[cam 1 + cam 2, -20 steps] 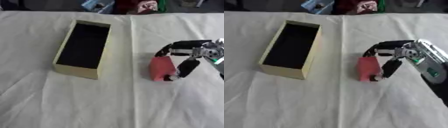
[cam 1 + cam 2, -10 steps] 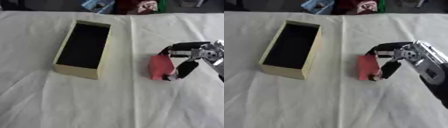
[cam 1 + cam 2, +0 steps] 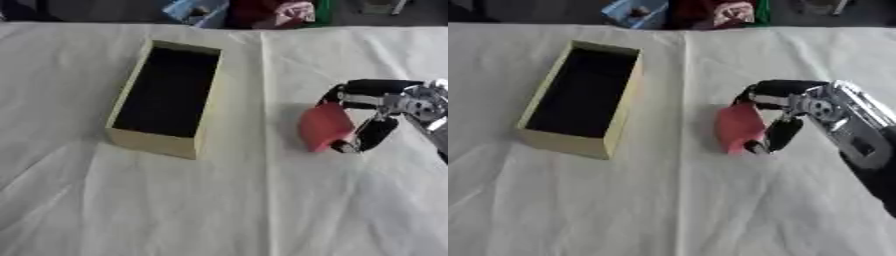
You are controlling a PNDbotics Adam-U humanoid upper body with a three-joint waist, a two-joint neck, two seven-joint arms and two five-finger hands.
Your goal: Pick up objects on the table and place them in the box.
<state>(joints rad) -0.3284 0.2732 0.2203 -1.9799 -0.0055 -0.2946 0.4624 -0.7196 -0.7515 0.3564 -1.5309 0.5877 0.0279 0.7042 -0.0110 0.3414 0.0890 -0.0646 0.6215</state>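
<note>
The right hand curls its fingers around a red object on the worktop, right of the box.

- right hand: black fingers with rounded dark pads and a small silvery tip on the lower one
- silver metal knuckle block with round joint discs
- silver wrist casing with small dark openings, then a black forearm
</note>
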